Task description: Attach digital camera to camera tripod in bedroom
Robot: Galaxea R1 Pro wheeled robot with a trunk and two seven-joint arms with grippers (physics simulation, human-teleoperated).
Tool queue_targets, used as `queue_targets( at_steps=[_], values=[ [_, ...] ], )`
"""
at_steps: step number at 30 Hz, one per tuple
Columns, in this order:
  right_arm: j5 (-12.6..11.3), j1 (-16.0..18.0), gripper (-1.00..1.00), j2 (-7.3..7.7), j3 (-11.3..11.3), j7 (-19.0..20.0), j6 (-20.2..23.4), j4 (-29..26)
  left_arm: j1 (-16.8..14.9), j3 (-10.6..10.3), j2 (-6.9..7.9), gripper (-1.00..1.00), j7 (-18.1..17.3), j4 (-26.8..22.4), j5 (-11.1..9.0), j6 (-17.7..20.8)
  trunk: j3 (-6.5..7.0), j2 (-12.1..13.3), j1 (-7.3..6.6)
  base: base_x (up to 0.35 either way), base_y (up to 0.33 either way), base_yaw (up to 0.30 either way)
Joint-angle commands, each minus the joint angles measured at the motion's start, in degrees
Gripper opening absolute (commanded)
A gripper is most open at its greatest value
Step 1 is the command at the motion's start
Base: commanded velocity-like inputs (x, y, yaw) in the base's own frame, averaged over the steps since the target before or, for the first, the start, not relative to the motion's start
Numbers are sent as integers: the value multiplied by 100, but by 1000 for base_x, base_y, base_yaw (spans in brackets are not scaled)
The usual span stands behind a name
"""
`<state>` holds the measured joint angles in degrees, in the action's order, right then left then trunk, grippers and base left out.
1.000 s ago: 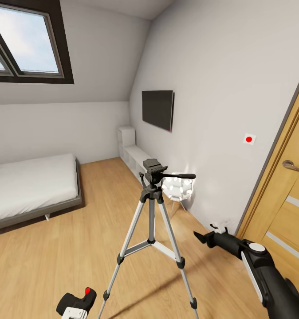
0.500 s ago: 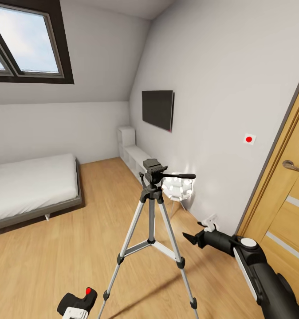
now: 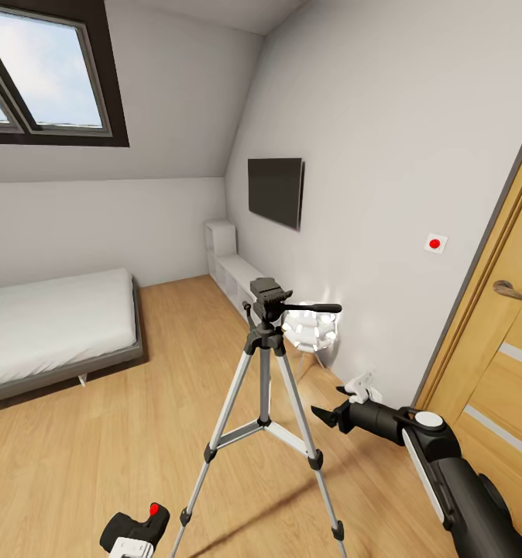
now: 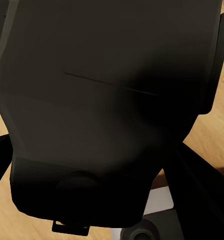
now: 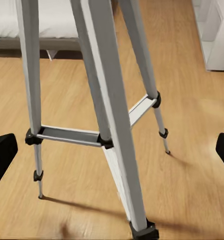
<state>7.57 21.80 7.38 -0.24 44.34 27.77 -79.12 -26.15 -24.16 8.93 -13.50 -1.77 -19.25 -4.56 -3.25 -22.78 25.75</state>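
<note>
In the bedroom, a grey bed (image 3: 52,329) is lying far left under a dark-framed skylight (image 3: 44,74), a wall TV (image 3: 275,191) is hanging on the right wall, and a wooden door (image 3: 497,349) is standing at the near right. The light wood floor (image 3: 98,434) is running between them.

The camera tripod (image 3: 265,403) is standing upright at the centre on its three spread silver legs, its black head bare, the pan handle pointing right. A white floor lamp (image 3: 311,329) is sitting just beyond it, near the right wall.

My right arm is reaching in from the near right, with my right gripper (image 3: 328,416) hovering right of the tripod, level with its lower legs and not touching them. In the right wrist view its two black fingertips (image 5: 3,152) are sitting wide apart with nothing between them, and the tripod legs (image 5: 109,115) and centre braces are facing them.

The digital camera (image 3: 135,525) is sitting at the near left, low beside the tripod's nearest leg, red button up. My left gripper (image 3: 129,549) is holding it from below; in the left wrist view its dark body (image 4: 107,110) is sitting right against the lens, with black fingers (image 4: 201,190) showing at its edges.
</note>
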Motion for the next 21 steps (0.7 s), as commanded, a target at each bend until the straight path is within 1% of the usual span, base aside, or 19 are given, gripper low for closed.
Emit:
queue_targets(
  at_steps=[1,2,3,4,11,16,21],
  values=[
    [47,8,100,-9,58,34,20,-8,-6,-45,0,-100,-21,6,-53,-18,-13,-13,4,0,0,0],
    [49,11,100,-18,186,33,22,-7,-7,-45,1,-100,-21,4,-53,-18,-13,-13,4,0,0,0],
    [49,12,100,-22,247,32,23,-7,-6,-45,0,-100,-21,4,-53,-18,-13,-13,4,0,0,0],
    [45,17,100,-38,438,31,86,-13,-5,-45,-4,-100,-21,4,-53,-18,-13,-13,4,0,0,0],
    [37,77,100,-43,499,32,291,-12,-6,-49,-1,-100,-21,9,-53,-25,-13,-13,4,0,0,0],
    [29,188,100,-47,506,31,470,1,-5,-49,-2,-100,-21,10,-53,-26,-13,-13,4,0,0,0],
    [-10,264,100,-98,507,31,513,8,-5,-53,-12,-100,-21,9,-53,-27,-13,-13,4,0,0,0]
  ],
)
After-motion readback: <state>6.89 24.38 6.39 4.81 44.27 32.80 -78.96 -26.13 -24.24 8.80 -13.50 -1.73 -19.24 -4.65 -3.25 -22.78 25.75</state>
